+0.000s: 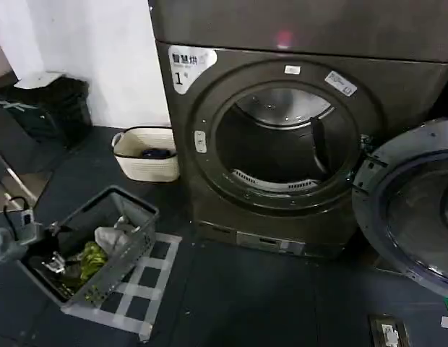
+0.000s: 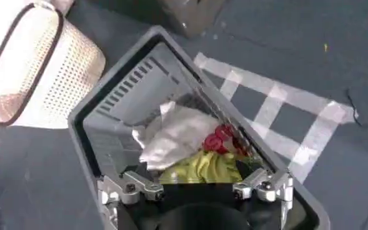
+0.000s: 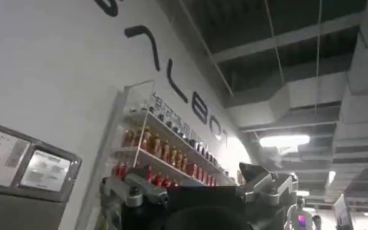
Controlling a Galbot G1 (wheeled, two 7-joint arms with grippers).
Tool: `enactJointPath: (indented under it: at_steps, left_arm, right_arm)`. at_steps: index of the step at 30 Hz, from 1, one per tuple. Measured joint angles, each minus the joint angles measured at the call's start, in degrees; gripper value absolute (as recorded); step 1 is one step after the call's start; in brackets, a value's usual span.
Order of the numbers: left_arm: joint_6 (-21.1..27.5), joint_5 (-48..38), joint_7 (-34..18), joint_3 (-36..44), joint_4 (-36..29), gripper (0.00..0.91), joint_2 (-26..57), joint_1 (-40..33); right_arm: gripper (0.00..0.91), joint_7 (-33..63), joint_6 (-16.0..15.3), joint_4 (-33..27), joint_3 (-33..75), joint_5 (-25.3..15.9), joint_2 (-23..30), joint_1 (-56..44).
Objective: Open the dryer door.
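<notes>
Head view: I see the dryer door (image 1: 412, 210) swung fully out to the right of the dryer (image 1: 282, 137), so the drum stands exposed; I judge the opening done
Left wrist view: my left gripper (image 2: 199, 187) hangs with fingers spread wide, empty, over the grey basket (image 2: 109, 106), parked clear of the door
Right wrist view: my right gripper (image 3: 199, 190) points up at the wall shelves (image 3: 165, 150), fingers apart, holding nothing

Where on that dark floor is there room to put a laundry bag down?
The widest bare floor lies before the dryer, between the taped grid and the swung-open dryer door. It is crowded on the robot's left: grey basket of clothes, pale oval basket.
</notes>
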Motion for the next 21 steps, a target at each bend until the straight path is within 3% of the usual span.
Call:
enactJointPath:
  at_steps: [21]
  left_arm:
    - [-1.5, 1.1, 0.5, -0.9, 0.4, 0.907, 0.5, 0.5]
  right_arm:
    - [0.907, -0.5, 0.1, 0.0, 0.0, 0.2, 0.1, 0.1]
